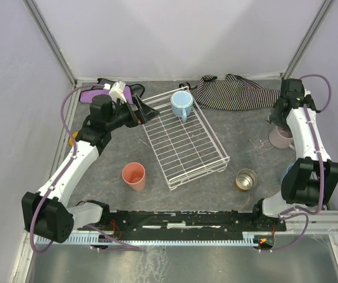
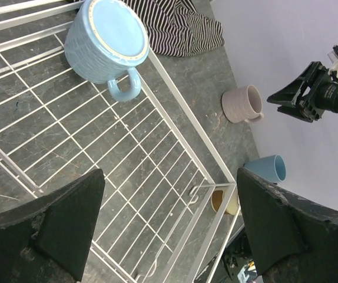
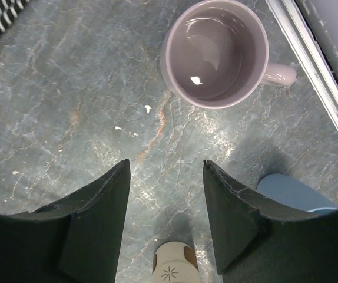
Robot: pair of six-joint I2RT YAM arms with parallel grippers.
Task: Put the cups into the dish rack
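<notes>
Your right gripper (image 3: 166, 171), jaws half-spread and empty, sits just short of the upright pink mug (image 3: 215, 53) straight ahead; the left gripper (image 2: 170, 180) gapes empty over the rack (image 2: 187, 112).

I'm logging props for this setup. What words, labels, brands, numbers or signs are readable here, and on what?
No readable words or numbers in any view.
One sign only: a small starburst mark, on the small cream object at the bottom edge of the right wrist view.
The light blue mug and pale pink mug show no print.
</notes>
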